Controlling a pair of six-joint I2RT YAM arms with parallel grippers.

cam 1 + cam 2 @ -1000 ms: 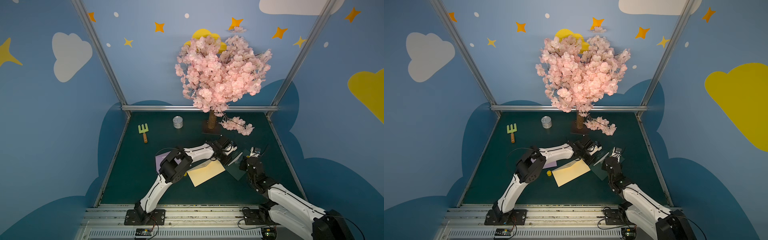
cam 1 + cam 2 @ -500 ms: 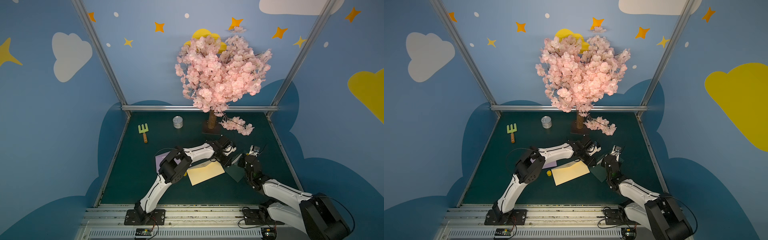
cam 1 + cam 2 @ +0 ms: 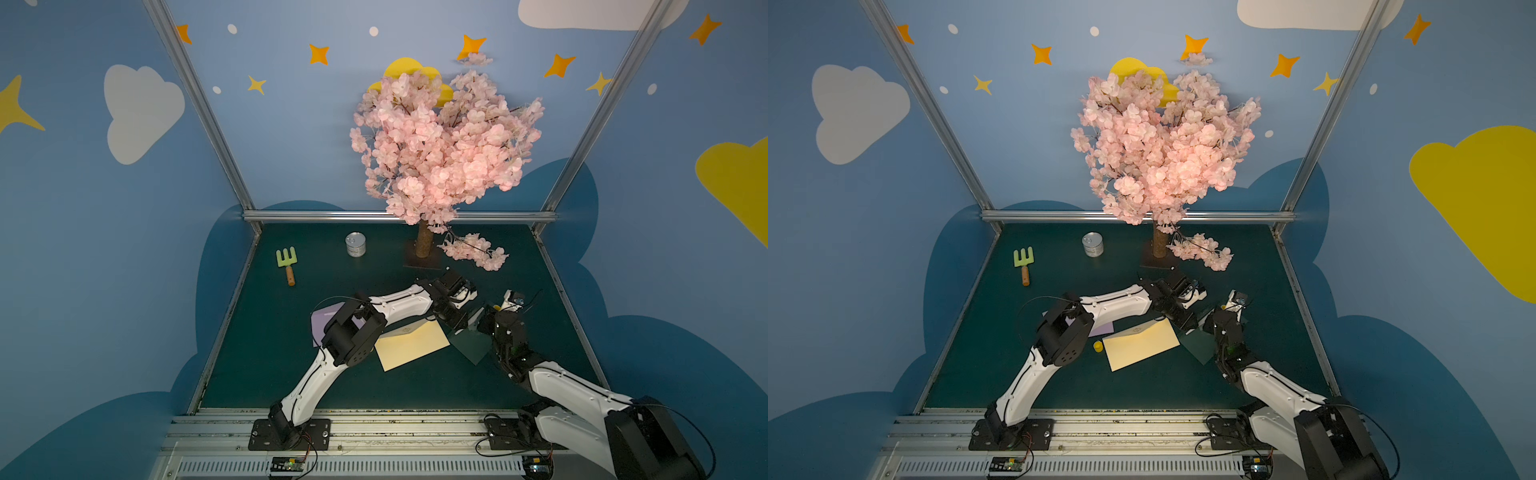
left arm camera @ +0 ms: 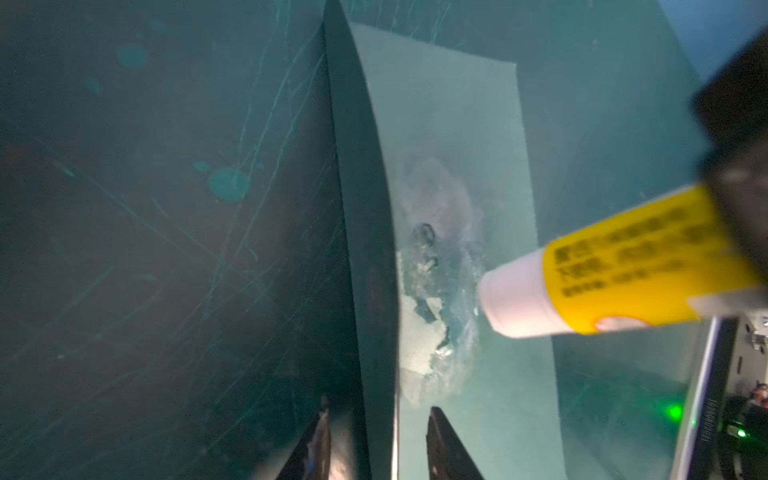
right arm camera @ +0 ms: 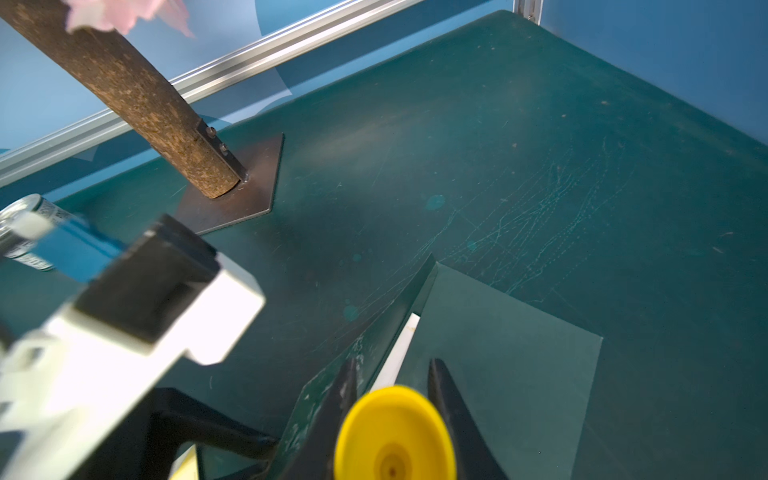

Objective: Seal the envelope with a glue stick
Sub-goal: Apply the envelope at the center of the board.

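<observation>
Right hand (image 5: 394, 365) is clamped on the one yellow glue stick (image 4: 623, 266), its white tip at the smeared face of the green envelope (image 4: 449, 124), just ahead of the left hand (image 4: 379, 405), fingers parted astride a raised fold. Both arms sit roughly as a second ago. Three envelopes: this, a yellow envelope (image 3: 411, 345), a purple envelope (image 3: 322, 322).

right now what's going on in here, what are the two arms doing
The right pincer grips an uncapped yellow glue stick, its white tip at a glue-smeared patch inside a dark green envelope's raised flap. The left pincer straddles the flap's edge, fingers apart. The yellow cap lies on the table beside a pale yellow envelope. The flap is not yet pressed down.
</observation>
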